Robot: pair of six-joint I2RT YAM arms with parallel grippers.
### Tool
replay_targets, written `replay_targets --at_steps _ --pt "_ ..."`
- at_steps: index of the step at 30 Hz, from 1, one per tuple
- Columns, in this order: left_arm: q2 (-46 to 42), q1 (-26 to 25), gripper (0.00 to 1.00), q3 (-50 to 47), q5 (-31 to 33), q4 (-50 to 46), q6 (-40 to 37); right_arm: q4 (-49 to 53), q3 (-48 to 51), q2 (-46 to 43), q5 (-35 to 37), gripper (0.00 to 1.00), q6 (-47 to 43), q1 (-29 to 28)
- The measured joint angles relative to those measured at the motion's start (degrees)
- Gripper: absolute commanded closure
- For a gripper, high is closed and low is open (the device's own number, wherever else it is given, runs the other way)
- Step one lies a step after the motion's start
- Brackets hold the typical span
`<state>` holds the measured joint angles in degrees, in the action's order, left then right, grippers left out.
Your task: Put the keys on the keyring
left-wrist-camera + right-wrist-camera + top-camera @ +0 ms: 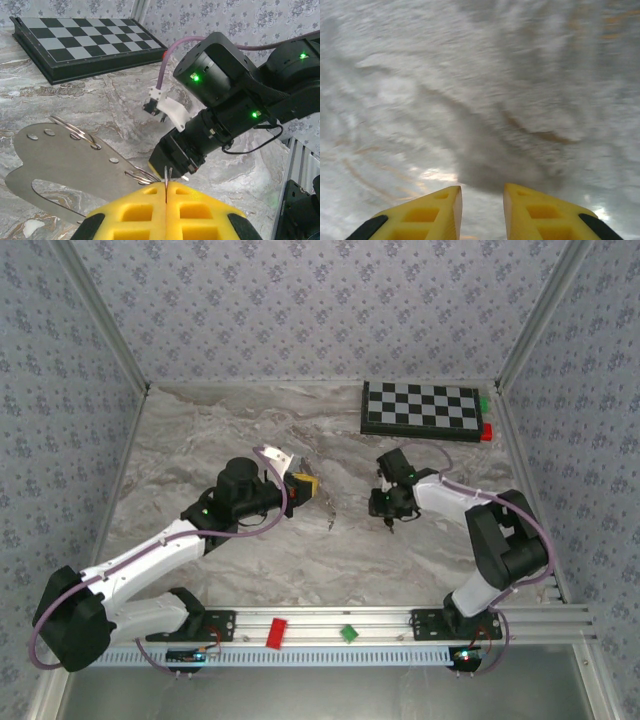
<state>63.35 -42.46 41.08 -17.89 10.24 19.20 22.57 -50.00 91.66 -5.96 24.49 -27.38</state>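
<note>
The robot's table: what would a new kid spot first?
Probably the black-and-white checkerboard at the far right corner. Then the left hand, mid-table, with bright yellow fingers pinching a thin metal ring.

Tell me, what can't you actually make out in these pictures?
- Top view: the dark specks between the arms are too small to name as keys.
- Left wrist view: the keyring has its near end hidden behind the shut left jaws.
- Right wrist view: the marble table is blurred; nothing on it can be read beyond the slightly parted right jaws.
</note>
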Motion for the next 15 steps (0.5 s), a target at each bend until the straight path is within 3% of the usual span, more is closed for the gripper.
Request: replay_targets --at_steps 6,15 --pt "0.0 0.0 1.0 0.0 0.0 0.0 0.4 2.6 -3.3 -2.1 2.9 0.71 -0.6 -7.1" --pt "-0.5 0.0 1.0 0.0 0.4 0.1 0.4 4.7 -0.7 -7.8 6.4 0.69 2.4 -5.5"
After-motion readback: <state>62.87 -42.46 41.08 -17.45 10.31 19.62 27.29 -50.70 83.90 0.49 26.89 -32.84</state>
